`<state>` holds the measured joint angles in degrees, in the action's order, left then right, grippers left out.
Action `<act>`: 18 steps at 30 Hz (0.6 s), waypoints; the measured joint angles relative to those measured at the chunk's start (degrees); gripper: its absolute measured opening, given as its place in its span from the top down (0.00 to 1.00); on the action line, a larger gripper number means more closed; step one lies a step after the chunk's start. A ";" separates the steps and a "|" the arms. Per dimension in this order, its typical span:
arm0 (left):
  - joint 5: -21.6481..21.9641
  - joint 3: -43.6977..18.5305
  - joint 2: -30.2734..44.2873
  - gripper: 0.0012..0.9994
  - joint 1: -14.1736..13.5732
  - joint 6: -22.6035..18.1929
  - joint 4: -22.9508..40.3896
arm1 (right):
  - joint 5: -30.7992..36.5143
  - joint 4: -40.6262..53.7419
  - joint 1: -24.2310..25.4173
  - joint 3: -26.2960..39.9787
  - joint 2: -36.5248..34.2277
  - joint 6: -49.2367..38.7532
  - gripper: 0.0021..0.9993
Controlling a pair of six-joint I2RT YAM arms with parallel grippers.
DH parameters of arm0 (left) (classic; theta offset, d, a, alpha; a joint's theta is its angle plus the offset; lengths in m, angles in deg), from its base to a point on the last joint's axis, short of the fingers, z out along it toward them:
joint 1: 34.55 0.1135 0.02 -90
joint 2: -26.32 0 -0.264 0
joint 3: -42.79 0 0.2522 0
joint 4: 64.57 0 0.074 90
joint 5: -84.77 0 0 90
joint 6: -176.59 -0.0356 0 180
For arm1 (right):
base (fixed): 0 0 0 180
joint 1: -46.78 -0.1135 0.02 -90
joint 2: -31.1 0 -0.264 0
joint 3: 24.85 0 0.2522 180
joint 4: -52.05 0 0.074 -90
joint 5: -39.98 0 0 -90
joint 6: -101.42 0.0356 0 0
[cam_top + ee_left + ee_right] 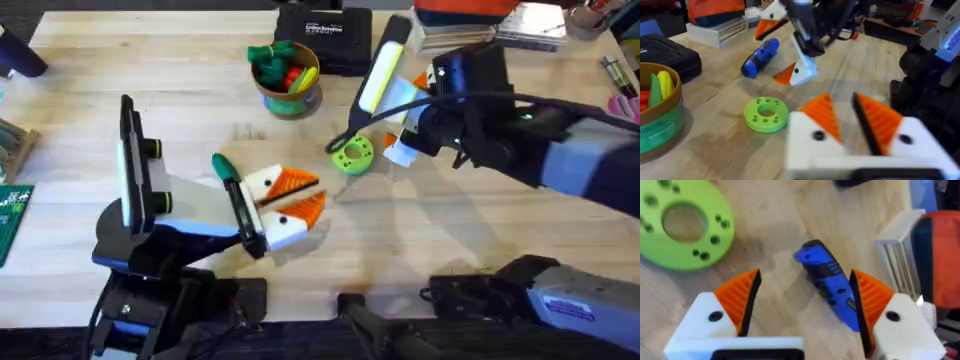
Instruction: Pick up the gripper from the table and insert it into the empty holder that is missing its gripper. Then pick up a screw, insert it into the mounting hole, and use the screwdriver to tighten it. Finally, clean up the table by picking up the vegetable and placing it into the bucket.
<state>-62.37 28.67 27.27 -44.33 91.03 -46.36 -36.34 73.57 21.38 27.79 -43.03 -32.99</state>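
The right gripper stood wide open and empty above the worktop, its orange pads spread to either side of the screwdriver, which lay flat on the wood between and just ahead of them. That placement read as a lining-up for a grasp of the tool; the judgement is that the screw-tightening step was in hand, though no screw could be made out. The left gripper was likewise open with nothing between its pads, held low near the middle of the worktop, probably parked clear of the right arm's work. A green perforated disc lay just beside the right gripper on its left, close enough that a sideways slip could nudge it. On the far side of the screwdriver stood a white-edged stack of boxes, leaving a narrow lane only; approach from above looked the safer course. The bucket sat well beyond the left gripper, with red, green and yellow vegetable pieces already inside. Whether the holder had received its finger could not be told.
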 joint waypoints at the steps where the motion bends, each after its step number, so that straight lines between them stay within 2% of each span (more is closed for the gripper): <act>1: 0.00 0.00 0.00 0.64 0.00 0.02 0.04 | 0.17 0.29 -0.66 0.00 1.50 2.55 0.00; 3: -0.01 0.00 0.00 0.32 0.00 0.04 0.04 | 0.38 0.86 -2.12 0.03 4.91 8.49 0.01; 5: -0.02 0.00 0.00 0.06 0.00 0.24 0.07 | 0.45 1.06 -3.42 0.09 8.17 14.28 0.01; 7: 0.00 0.00 0.00 0.02 0.00 0.23 0.04 | 0.45 1.09 -4.62 0.13 11.04 19.57 0.01; 14: 1.72 0.00 0.00 0.01 0.00 0.10 -0.44 | 0.44 1.15 -7.68 0.33 16.83 32.56 0.00; 18: 3.15 -0.04 0.00 0.01 0.00 0.24 -6.09 | 0.43 1.36 -8.64 0.33 16.95 35.18 0.01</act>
<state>-59.22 28.63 27.27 -44.33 91.28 -52.46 -35.91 74.93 12.74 28.12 -26.08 2.19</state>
